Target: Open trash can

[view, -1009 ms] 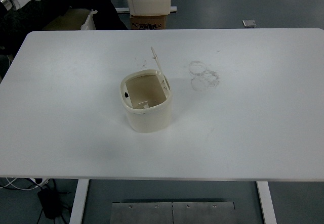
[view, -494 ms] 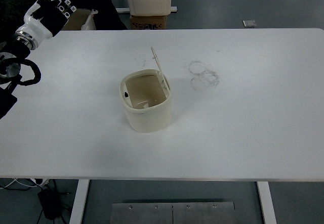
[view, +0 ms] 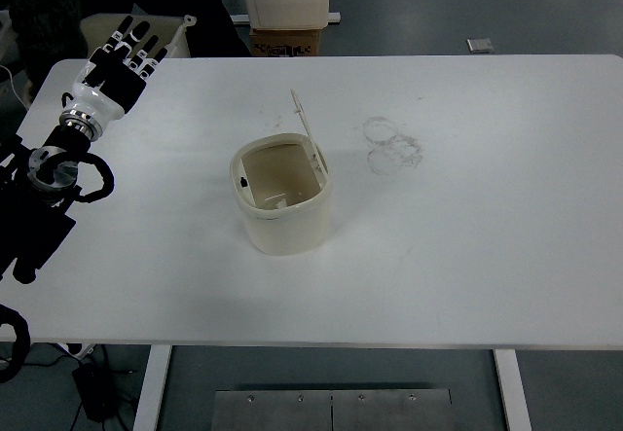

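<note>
Cream plastic trash can [view: 282, 197] sits mid-table with its thin flip lid [view: 303, 121] already upright — looks light and tippy, so you'd press only the lid edge. Left hand [view: 122, 58] hovers at far-left corner, fingers spread, holding nothing.

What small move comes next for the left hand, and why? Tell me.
Probably none toward the can: its lid already stands upright at the right rim and the inside shows, so it looks open. The left hand is over the table's far left corner, fingers spread, holding nothing, well apart from the can. I would draw it back off the table.
</note>
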